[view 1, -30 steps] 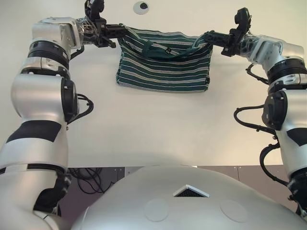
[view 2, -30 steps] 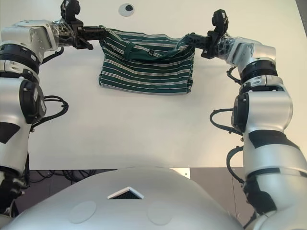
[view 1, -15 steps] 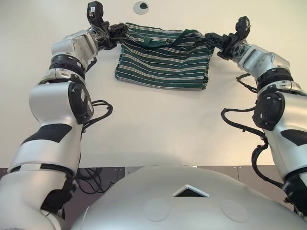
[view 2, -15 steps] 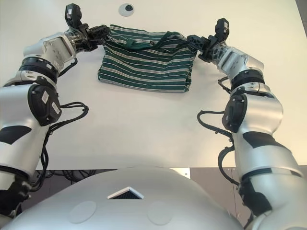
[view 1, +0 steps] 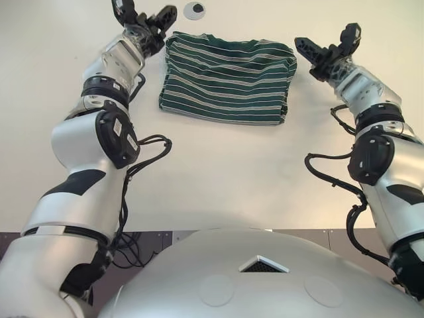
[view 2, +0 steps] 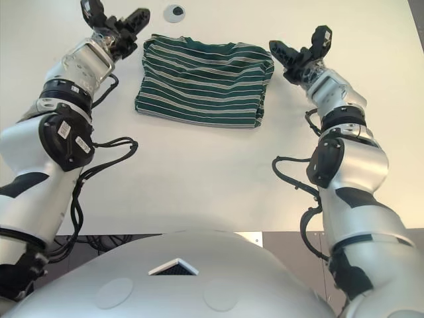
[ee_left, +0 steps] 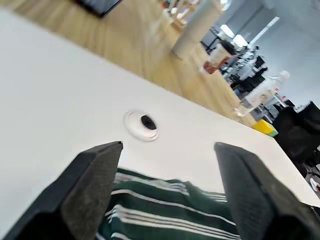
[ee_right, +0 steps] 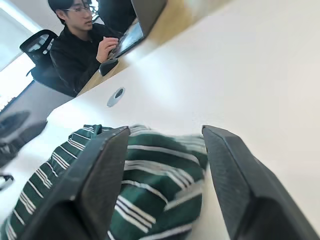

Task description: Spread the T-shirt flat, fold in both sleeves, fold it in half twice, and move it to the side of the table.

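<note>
The green T-shirt (view 1: pixel 228 79) with white stripes lies folded into a compact rectangle on the far middle of the white table (view 1: pixel 212 172). My left gripper (view 1: pixel 144 13) stands open just off the shirt's far left corner, holding nothing. My right gripper (view 1: pixel 328 43) stands open just off the far right corner, also holding nothing. In the left wrist view the open gripper (ee_left: pixel 169 149) frames the shirt's edge (ee_left: pixel 170 215). In the right wrist view the open gripper (ee_right: pixel 166 132) hangs over the shirt's corner (ee_right: pixel 155 175).
A round cable grommet (view 1: pixel 195 8) sits in the table just beyond the shirt. Bare tabletop stretches between the shirt and the near edge and out to both sides. Beyond the far table edge are chairs and desks.
Both grippers let go of the shirt's far edge and opened. The lifted layer dropped flat onto the stack, and both grippers drew slightly outward.
</note>
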